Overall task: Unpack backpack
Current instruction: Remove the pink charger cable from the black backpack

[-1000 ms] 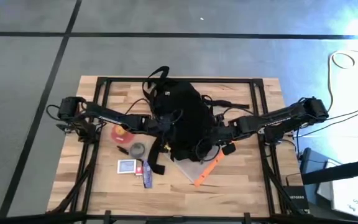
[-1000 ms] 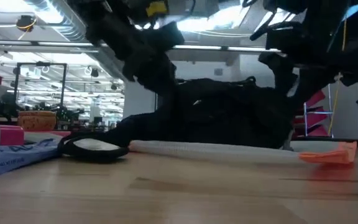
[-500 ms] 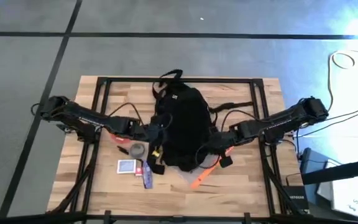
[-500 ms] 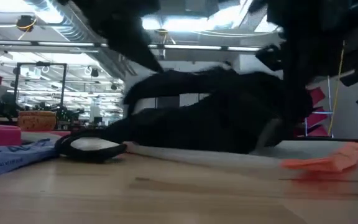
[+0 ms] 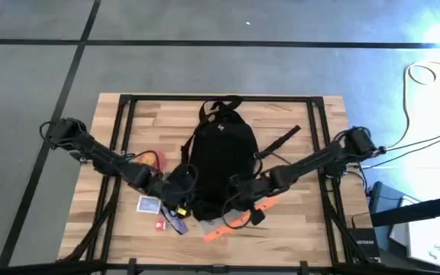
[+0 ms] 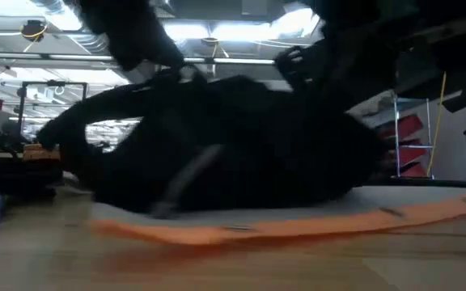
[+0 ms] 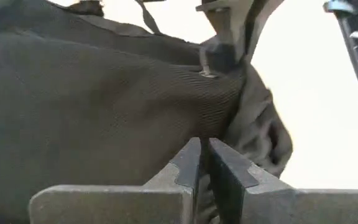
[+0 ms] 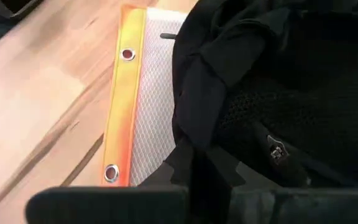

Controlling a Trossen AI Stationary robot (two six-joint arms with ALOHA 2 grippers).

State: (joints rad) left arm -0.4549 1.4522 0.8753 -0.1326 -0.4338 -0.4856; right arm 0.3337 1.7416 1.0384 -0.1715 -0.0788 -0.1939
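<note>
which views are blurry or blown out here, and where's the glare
Low view: the backpack is a smeared dark mass, ceiling lights glare behind it. Left wrist view: background blown out white past the left gripper. Right wrist view: sharper; the orange-edged mesh pouch is clear. High view: glare top right.

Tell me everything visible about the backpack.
The backpack is large, rounded, black woven fabric, lying flat mid-table with its loop handle toward the far edge and straps trailing at its sides. Its near end rests on an orange-edged mesh pouch. The left gripper and the right gripper each pinch its fabric at the near end, one on either side.
</note>
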